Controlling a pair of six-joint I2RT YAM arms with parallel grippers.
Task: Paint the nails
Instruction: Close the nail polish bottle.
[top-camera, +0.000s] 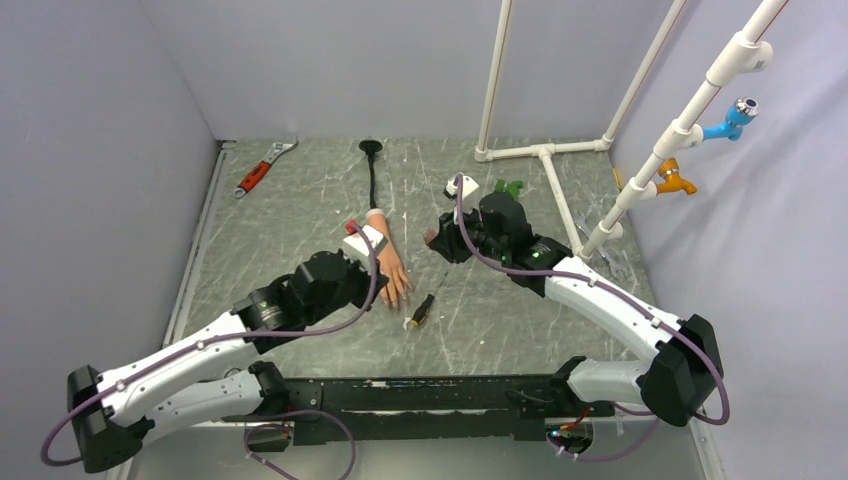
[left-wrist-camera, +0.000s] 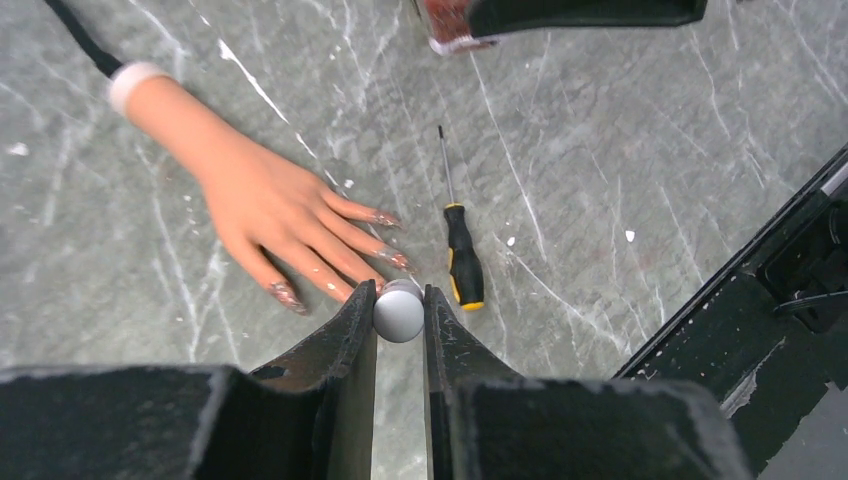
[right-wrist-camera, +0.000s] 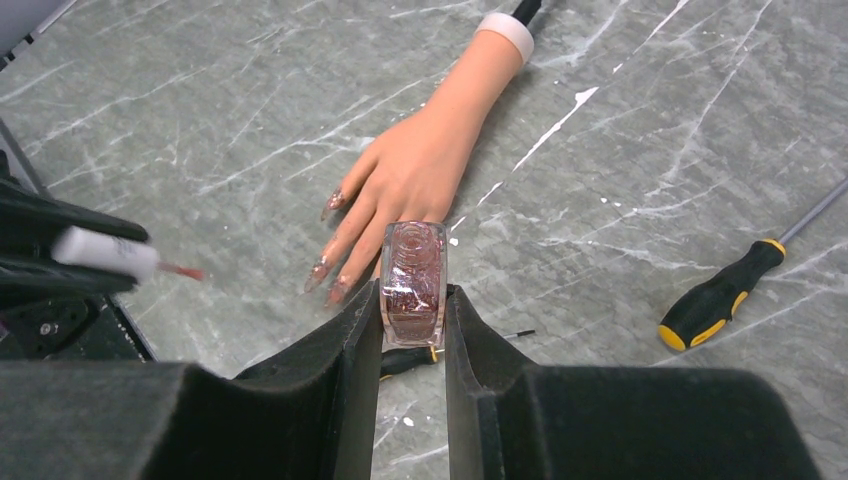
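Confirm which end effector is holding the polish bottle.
The right end effector, clamped on the clear rectangular glass bottle of pink glitter polish; the left end effector grips the white-capped polish brush instead.

My top view looks down from above and behind both arm bases over the whole counter (top-camera: 300, 200). The wrist views sit low and close, sighting past the left fingers (left-wrist-camera: 340, 350) and the right fingers (right-wrist-camera: 350, 350) from opposite sides. All three share the mannequin hand (top-camera: 391, 268) and screwdriver (top-camera: 421, 311).
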